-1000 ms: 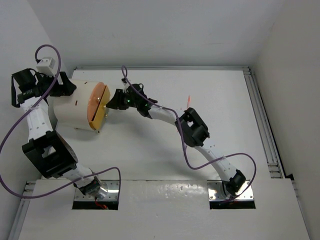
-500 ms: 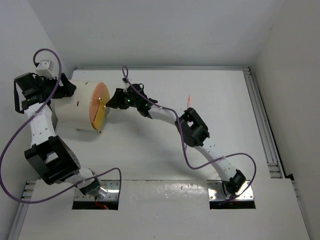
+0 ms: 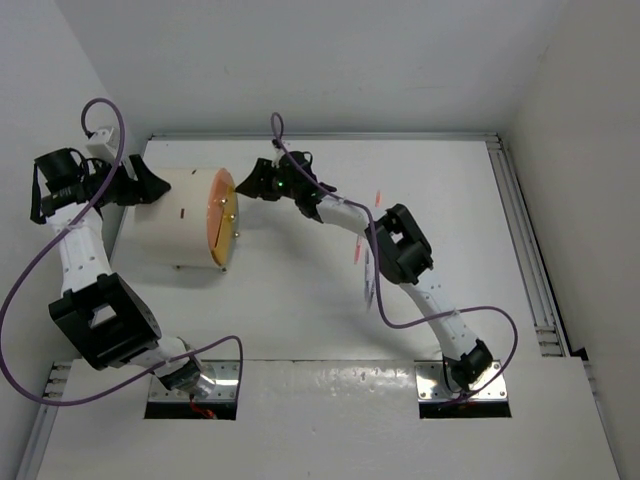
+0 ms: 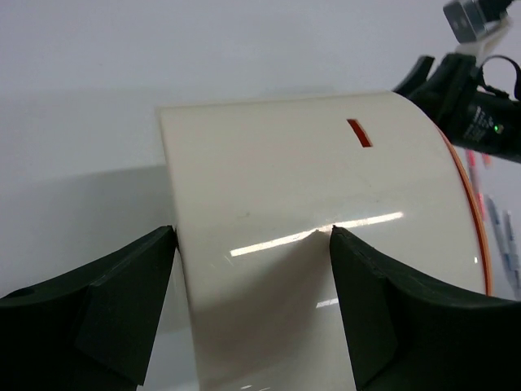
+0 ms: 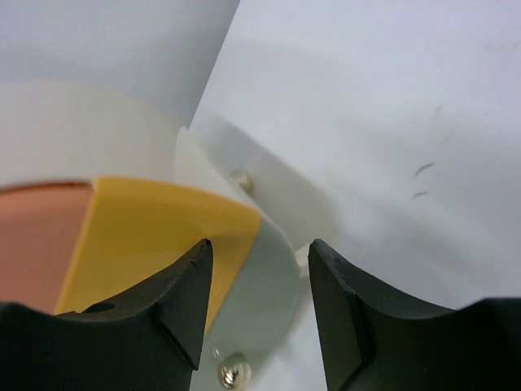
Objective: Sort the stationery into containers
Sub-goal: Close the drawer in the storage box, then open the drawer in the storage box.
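The cream-white drum cabinet (image 3: pixel 178 222) lies on its side, its orange drawer fronts (image 3: pixel 222 216) facing right. My left gripper (image 3: pixel 153 187) is open at the drum's back end, and the drum's rear edge (image 4: pixel 244 244) sits between its fingers (image 4: pixel 98 305). My right gripper (image 3: pixel 249 187) is open at the upper edge of the orange face. Its jaws straddle the cream rim (image 5: pixel 269 269) beside an orange drawer front (image 5: pixel 155 232) and a brass knob (image 5: pixel 232 373). Thin pens (image 3: pixel 360 250) lie by the right arm. Highlighters and rolls are out of view.
A pink pen (image 3: pixel 378 200) lies further back, and a pale pen (image 3: pixel 370 288) lies under the right forearm. An aluminium rail (image 3: pixel 525 240) runs along the table's right side. Walls close in at the left and back. A red slot (image 4: pixel 358 133) marks the drum's side.
The cabinet has slid to the right and turned, with my left gripper following behind it. My right gripper has moved up and right to the top of the orange face. More pens now show.
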